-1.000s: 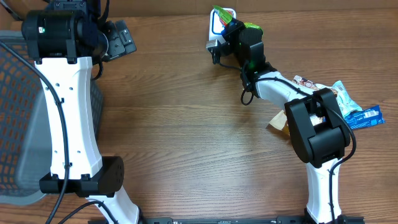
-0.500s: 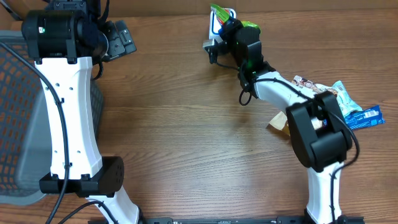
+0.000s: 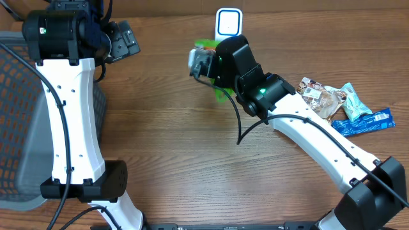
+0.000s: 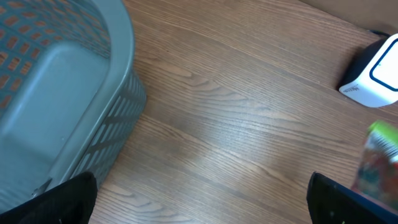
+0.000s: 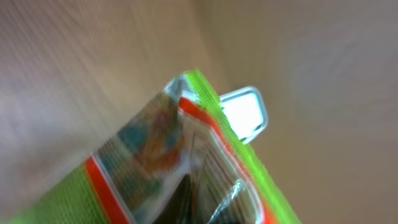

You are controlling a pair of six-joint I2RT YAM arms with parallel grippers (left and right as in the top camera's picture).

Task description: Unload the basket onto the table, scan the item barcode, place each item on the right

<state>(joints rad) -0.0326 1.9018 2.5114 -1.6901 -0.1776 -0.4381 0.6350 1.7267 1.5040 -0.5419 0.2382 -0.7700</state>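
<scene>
The jaws of my right gripper (image 3: 206,64) are pinched almost together on the green-edged plastic snack packet (image 5: 161,149). The packet fills the right wrist view: a bright green sealed border, orange-red stripes and a mottled printed panel, all rather blurred. My left gripper (image 4: 202,202) has its jaws spread wide with nothing between them. In its own wrist view I see only two dark fingertips (image 4: 71,196) at the bottom corners, with bare wood between.

From overhead, the packet hangs in the right gripper above the wooden table (image 3: 179,140), near the far edge and just in front of the white box-shaped barcode scanner (image 3: 228,22) with its blue-outlined window. Packet and scanner are close but apart, and green shows on both sides of the gripper body. In the right wrist view the scanner appears as a pale, bright rectangle just behind the packet's top corner. I cannot tell which face of the packet carries the barcode.

The right arm reaches diagonally from the near right corner. The left arm stands upright on the left side, with its gripper at the far left, well apart from the packet. Beside it, the grey plastic mesh basket (image 3: 13,128) sits at the table's left edge. The left wrist view shows the basket's wall on the left, the scanner at top right and the packet as a green blur at the right edge.

Well to the right of the scanner lie a brown-and-white printed snack bag (image 3: 319,96) and, just beside it, blue wrappers (image 3: 361,118).
</scene>
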